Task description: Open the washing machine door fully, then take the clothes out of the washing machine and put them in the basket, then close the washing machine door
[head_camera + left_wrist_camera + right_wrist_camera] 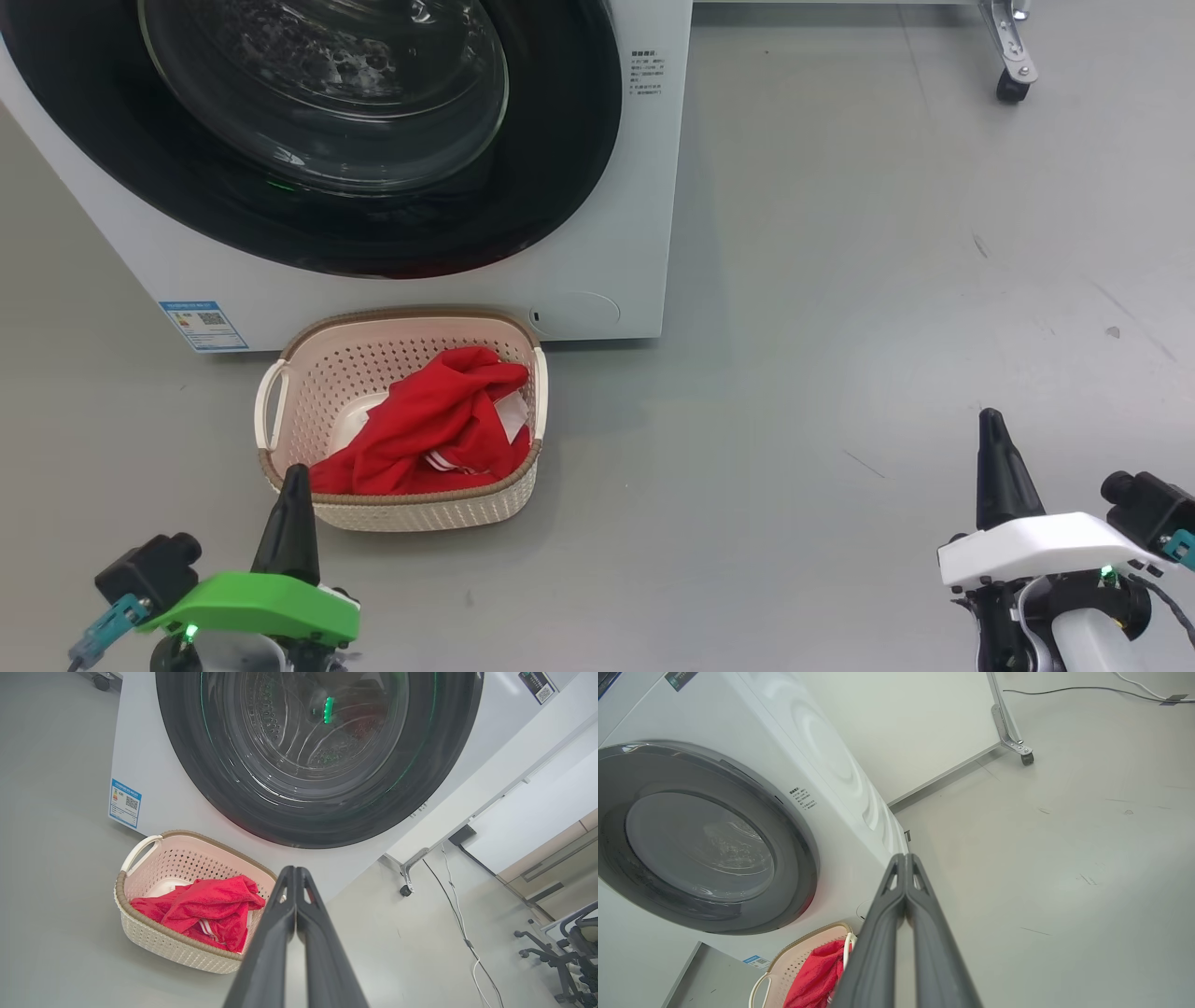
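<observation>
Both closed tip to tip, empty: left pincer at 7 o'clock of head view, right pincer at 4 o'clock. Washing machine door lies shut against washing machine, 11 o'clock. Clothes heaped in basket on floor, just beside machine front, 6 o'clock of door

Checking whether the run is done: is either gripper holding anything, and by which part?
Nothing is held: left gripper and right gripper are shut, empty; the clothes lie in the basket.
</observation>
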Robot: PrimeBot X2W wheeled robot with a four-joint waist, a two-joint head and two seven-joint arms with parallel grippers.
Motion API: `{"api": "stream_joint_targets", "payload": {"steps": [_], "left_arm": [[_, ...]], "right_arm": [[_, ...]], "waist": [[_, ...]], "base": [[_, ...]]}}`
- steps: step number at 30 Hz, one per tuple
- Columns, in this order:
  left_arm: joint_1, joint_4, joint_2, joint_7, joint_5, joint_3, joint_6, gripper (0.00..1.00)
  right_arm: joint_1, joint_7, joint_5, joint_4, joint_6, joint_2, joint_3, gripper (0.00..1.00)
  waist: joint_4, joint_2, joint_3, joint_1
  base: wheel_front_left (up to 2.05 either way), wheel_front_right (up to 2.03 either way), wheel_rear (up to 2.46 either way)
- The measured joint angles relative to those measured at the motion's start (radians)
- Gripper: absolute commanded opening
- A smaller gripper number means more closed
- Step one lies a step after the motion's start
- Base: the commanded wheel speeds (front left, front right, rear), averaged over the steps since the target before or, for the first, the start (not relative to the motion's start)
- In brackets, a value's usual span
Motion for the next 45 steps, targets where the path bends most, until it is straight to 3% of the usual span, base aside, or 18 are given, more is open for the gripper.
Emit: {"api": "stream_joint_targets", "payload": {"steps": [45], "left_arm": [[0.0,-0.019,0.031,0.148,-0.533,0.078,0.0,0.0]], "right_arm": [[-0.017,0.146,0.578,0.062,0.035,-0.005,-0.102,0.0]], "waist": [[-0.009,0.0,-0.049,0.0]], "base": [[0.0,0.0,0.0]]}}
